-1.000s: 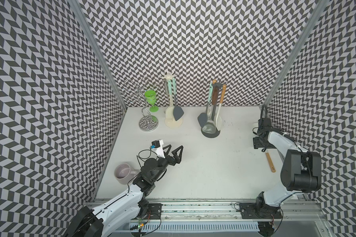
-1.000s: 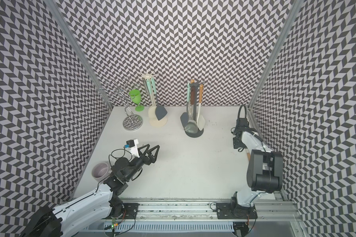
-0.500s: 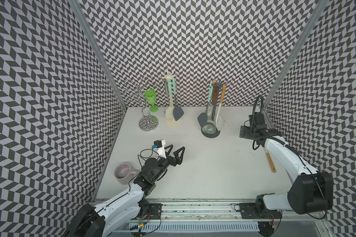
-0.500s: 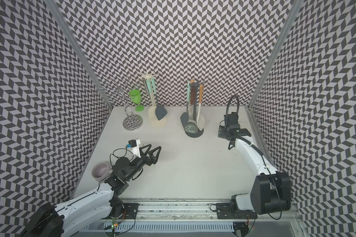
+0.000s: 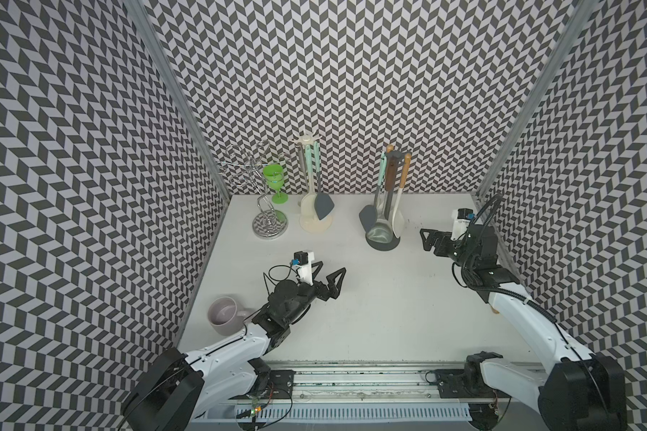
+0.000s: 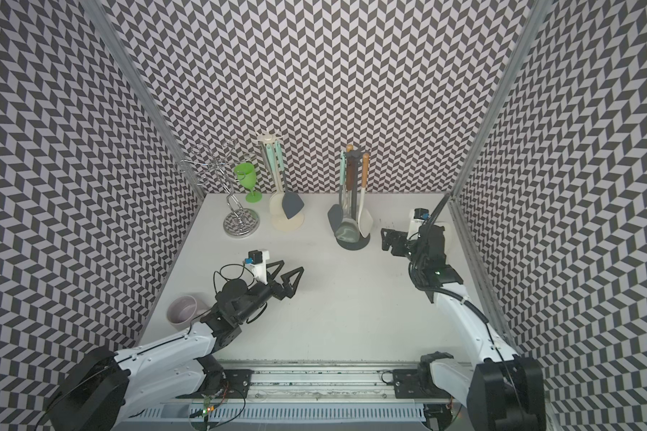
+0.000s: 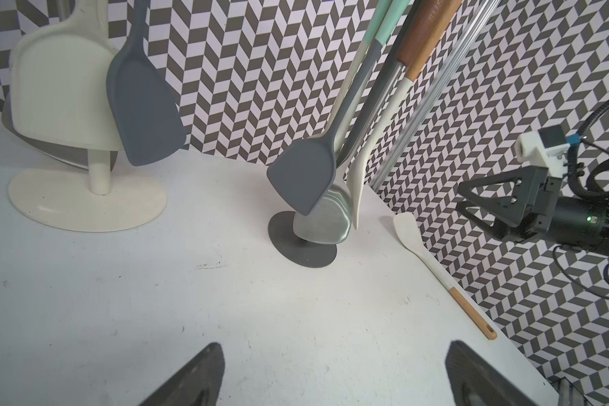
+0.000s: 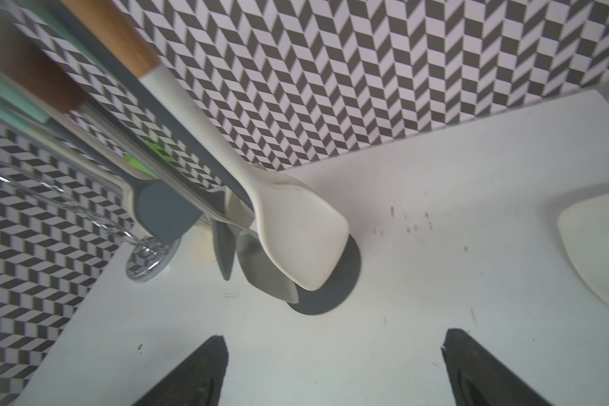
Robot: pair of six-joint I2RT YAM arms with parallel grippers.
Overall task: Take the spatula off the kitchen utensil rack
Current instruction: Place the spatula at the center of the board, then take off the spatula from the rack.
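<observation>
The dark grey utensil rack (image 5: 383,244) (image 6: 353,244) stands at the back, right of centre. On it hang a grey spatula (image 5: 367,218) (image 7: 301,179), a steel ladle (image 5: 380,233) and a cream spatula with a wooden handle (image 5: 397,220) (image 8: 296,232). My right gripper (image 5: 424,239) (image 8: 334,335) is open and empty. It sits just right of the rack, facing it and apart from it. My left gripper (image 5: 331,268) (image 7: 334,348) is open and empty over the table's middle left, far from the rack.
A cream rack (image 5: 314,220) with a grey spatula and a cream scoop, a wire mug tree (image 5: 268,224) and a green goblet (image 5: 275,183) stand back left. A lilac mug (image 5: 225,315) sits front left. Another cream spatula (image 7: 436,274) lies along the right wall.
My right arm has swung away from the right wall and forward-left, so its open gripper now faces the dark rack. The left gripper has crept slightly to the right.
</observation>
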